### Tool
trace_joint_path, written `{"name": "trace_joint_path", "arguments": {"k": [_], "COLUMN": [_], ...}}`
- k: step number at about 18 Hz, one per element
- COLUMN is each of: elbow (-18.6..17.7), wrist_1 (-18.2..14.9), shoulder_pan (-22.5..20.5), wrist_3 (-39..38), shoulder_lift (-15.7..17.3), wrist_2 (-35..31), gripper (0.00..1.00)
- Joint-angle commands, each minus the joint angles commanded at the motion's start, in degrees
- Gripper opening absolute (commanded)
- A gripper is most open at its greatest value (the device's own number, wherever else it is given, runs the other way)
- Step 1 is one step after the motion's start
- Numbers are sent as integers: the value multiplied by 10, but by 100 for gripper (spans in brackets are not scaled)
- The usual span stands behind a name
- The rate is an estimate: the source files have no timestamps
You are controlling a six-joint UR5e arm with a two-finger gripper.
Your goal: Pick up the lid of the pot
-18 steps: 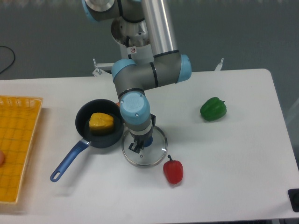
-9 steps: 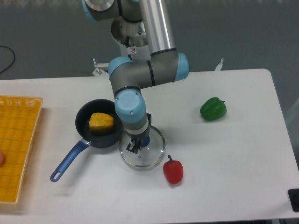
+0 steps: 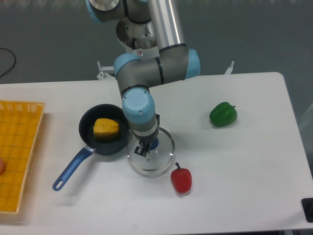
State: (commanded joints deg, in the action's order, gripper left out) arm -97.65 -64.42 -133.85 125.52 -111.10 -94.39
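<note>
We judge the pickup itself to be in hand: the jaws (image 3: 148,141) have come together on the blue knob (image 3: 154,143) of the pot lid (image 3: 159,159), pinching it as far as we can make out, though the arm (image 3: 139,105) hides part of the grip. The lid is below the gripper, toward the near edge of the surface (image 3: 244,181) from the middle and somewhat to the left in our view. Its clear disc looks close to level, but we cannot tell from this one angle how much air, if any, is under it. On the left its rim overlaps the side of the black pan (image 3: 115,146) in our view, and whether the two touch we cannot say; the yellow piece (image 3: 106,128) sits in that pan. The red pepper (image 3: 181,180) lies just beside the lid, on the side of the near edge, and the green pepper (image 3: 223,114) is well apart, toward the right edge. What we need next is a steady, straight rise with the pinch kept firm, without sideways swing until the rim is above the pan wall. A smooth knob could slip or let the disc tip, so we would go gently.
</note>
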Motion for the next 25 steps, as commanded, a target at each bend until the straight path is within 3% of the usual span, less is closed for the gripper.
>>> {"name": "trace_joint_path", "arguments": {"k": [5, 12, 18, 25], "elbow": [24, 26, 37, 47], "wrist_1": [-49, -59, -60, -57], "shoulder_pan": [-15, -7, 24, 42], "wrist_3": [-43, -131, -221, -269], "shoulder_lift": [24, 36, 35, 29], "wrist_2": [2, 1, 5, 2], "gripper": [43, 43, 43, 43]}}
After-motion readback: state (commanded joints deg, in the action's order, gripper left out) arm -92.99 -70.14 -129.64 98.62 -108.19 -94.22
